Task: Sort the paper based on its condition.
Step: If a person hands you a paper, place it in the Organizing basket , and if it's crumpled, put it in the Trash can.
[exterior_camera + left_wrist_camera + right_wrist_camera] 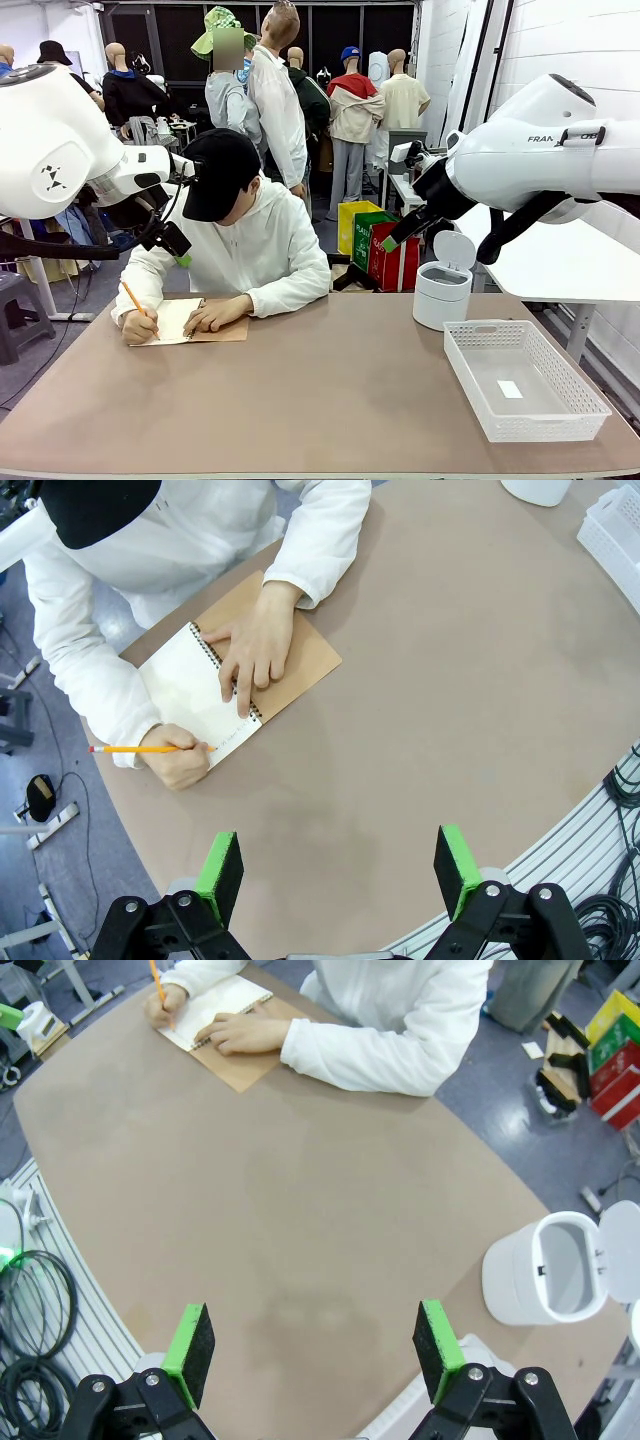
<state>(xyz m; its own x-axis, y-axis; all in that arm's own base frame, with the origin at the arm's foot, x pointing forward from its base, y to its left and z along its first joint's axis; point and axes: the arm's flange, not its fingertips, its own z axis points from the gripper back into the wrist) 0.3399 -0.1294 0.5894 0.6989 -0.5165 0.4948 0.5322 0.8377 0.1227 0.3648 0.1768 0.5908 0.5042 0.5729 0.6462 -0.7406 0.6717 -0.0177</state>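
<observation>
A person's hand (pixel 178 765) pencils on the paper (pixel 185 680) (in a notebook (pixel 305 660)); left gripper (pixel 340 875) and right gripper (pixel 315 1352) hang spread apart, empty, above the table (pixel 450 680).

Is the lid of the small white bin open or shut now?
Open. The lid stands up behind the white bin; the right wrist view shows its hollow inside.

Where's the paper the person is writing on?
Front view: the white sheet lies at the tan table's far left, on the brown spiral notebook, between the person's pencil hand and other hand.
</observation>
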